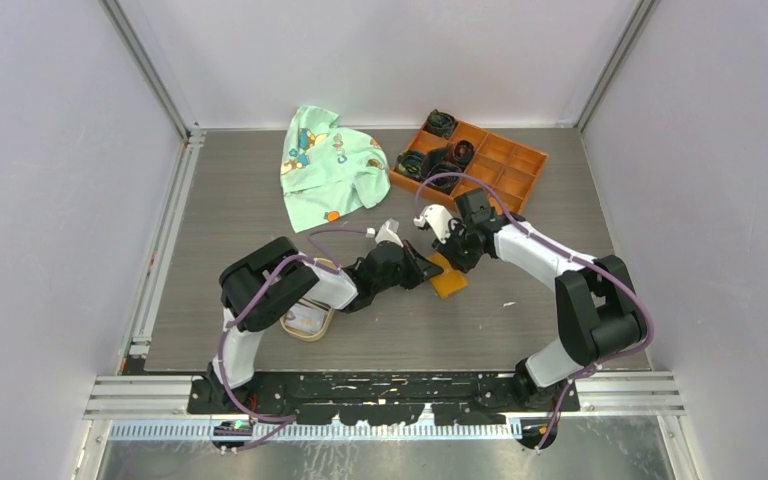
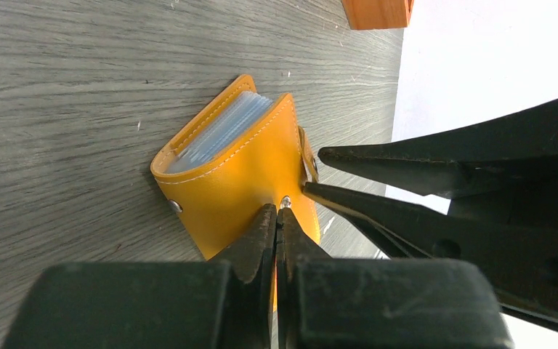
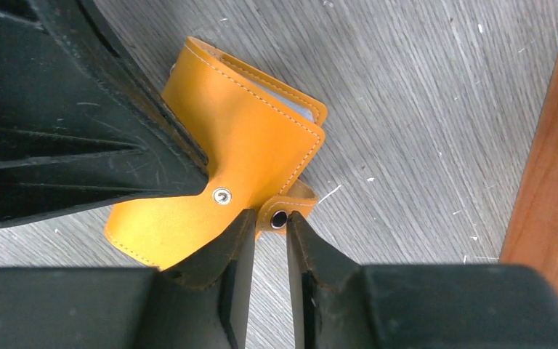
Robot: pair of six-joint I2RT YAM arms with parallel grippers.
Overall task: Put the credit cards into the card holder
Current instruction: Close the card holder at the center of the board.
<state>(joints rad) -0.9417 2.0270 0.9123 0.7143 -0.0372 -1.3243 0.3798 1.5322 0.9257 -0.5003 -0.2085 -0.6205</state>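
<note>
One card holder (image 3: 247, 145), snap tab (image 3: 301, 202) between right gripper (image 3: 270, 217) tips.

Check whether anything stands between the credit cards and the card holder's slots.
Yes: the card holder is folded shut over its pale slots. Its snap strap is undone, between the fingers of the right pincer; the shut left pincer rests its tips on the cover by the stud.
</note>
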